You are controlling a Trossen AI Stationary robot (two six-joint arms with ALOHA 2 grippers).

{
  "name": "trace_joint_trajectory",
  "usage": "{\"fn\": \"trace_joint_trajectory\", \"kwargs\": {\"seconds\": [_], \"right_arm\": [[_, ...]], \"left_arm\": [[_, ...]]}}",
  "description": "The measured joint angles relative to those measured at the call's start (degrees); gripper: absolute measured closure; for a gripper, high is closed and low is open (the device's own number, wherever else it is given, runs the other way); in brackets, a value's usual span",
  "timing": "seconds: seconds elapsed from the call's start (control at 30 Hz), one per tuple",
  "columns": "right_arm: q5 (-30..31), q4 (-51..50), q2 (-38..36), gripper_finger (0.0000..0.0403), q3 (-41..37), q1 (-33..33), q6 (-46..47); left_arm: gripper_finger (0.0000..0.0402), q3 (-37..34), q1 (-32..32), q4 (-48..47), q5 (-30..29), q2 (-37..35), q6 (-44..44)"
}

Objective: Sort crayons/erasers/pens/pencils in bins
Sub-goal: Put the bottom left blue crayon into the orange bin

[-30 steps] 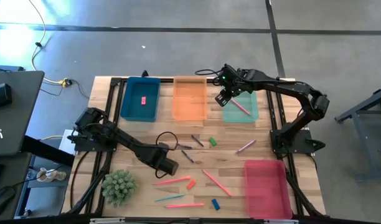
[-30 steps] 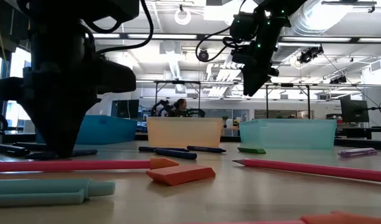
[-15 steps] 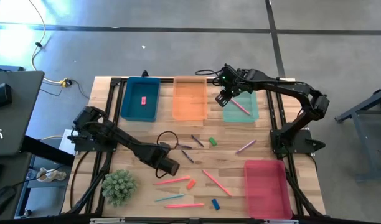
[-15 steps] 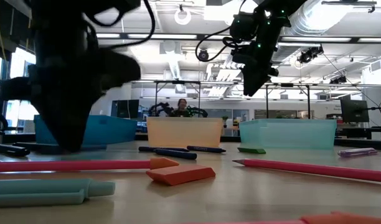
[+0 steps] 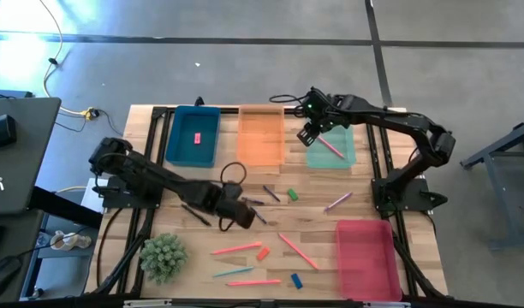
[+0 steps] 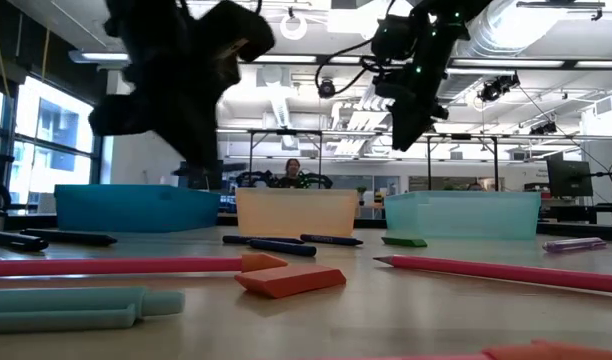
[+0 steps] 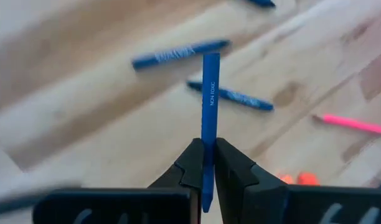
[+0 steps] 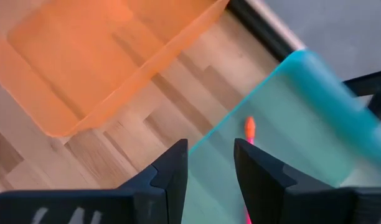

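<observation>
My left gripper [image 5: 236, 214] hangs above the table's middle, shut on a blue crayon [image 7: 210, 93]. More crayons [image 5: 259, 216] lie on the wood close by, with a green eraser [image 5: 292, 195] beyond them. My right gripper [image 5: 306, 134] hovers open and empty above the gap between the orange bin [image 5: 262, 135] and the green-teal bin [image 5: 335, 154], which holds a pink pencil [image 5: 330, 147]. A pink eraser [image 5: 196, 138] lies in the blue bin [image 5: 181, 141]. The red-pink bin [image 5: 365, 257] stands at the near right. My left gripper pinches the crayon between its two fingers near one end [image 7: 206, 163]. The fingers slant down from above. Most of the crayon sticks out past the fingertips [image 7: 192, 155], lifted clear of the table.
Pencils [image 5: 236, 249] [image 5: 297, 251] [image 5: 234, 272], an orange eraser [image 5: 263, 253] and a blue eraser [image 5: 296, 280] lie near the front edge. A dark pen [image 5: 196, 215] lies left of my left gripper. A purple stick [image 5: 337, 202] lies right of centre. A small plant [image 5: 163, 257] stands at the near left.
My left gripper has risen from the table top and moved a little toward the far edge, tipping less steeply as it went. The crayon has come up with it, clear of the wood.
</observation>
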Motion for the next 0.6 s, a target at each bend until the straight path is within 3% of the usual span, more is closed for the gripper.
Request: {"fn": "trace_joint_trajectory", "kwargs": {"seconds": [0.2, 0.6], "right_arm": [[1.8, 0.8, -4.0, 0.0279, 0.1, -0.2, 0.0], [4.0, 2.6, -9.2, 0.0279, 0.1, -1.3, -1.6]], "left_arm": [[0.0392, 0.0, 7.3, 5.4, 0.2, -1.5, 10.6], [0.0392, 0.0, 24.5, 17.7, 9.8, -1.8, 27.5]]}}
